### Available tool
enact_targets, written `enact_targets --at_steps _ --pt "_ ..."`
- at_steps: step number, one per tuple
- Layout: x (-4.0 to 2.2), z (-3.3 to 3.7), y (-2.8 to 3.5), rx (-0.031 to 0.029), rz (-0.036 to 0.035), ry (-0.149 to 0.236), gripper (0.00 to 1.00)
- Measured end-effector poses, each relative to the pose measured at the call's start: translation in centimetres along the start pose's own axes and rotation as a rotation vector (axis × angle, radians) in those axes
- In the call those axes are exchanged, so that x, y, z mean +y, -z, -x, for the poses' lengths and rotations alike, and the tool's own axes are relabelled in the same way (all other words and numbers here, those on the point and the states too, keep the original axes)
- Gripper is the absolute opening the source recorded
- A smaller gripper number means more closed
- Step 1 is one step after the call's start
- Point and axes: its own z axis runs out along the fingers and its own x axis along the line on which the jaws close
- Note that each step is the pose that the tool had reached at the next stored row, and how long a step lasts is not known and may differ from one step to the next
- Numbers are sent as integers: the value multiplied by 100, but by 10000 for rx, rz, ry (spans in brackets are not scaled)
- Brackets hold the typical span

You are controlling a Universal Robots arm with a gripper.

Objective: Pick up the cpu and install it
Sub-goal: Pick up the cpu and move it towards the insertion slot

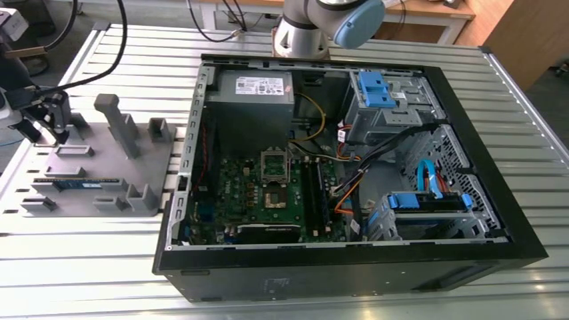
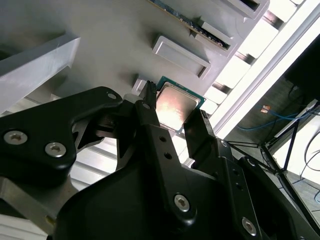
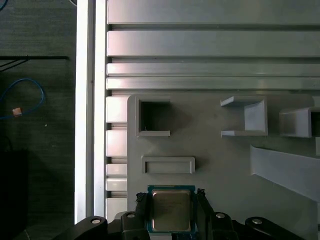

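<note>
Gripper [image 1: 52,137] low over grey fixture tray [image 1: 100,163] at the exterior view's left, well apart from open computer case [image 1: 356,270]; both on slatted metal table [image 1: 89,267].

The cpu [image 3: 171,212] is held flat above the tray [image 3: 215,170], just beside a shallow raised rectangular frame [image 3: 168,165]; small square chip, dull silver lid with a warm reflection, thin teal-green rim, corners clean.

In both wrist views the black fingers [image 3: 142,205] straddle the cpu [image 2: 175,105]; set narrow, touching it on each side, clamped.
</note>
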Motion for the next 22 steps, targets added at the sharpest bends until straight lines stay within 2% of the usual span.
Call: enact_targets --at_steps 8,19,22 --pt "2 0 45 1 0 0 47" --pt "6 0 139 1 0 0 47" --pt "6 0 145 0 0 0 47"
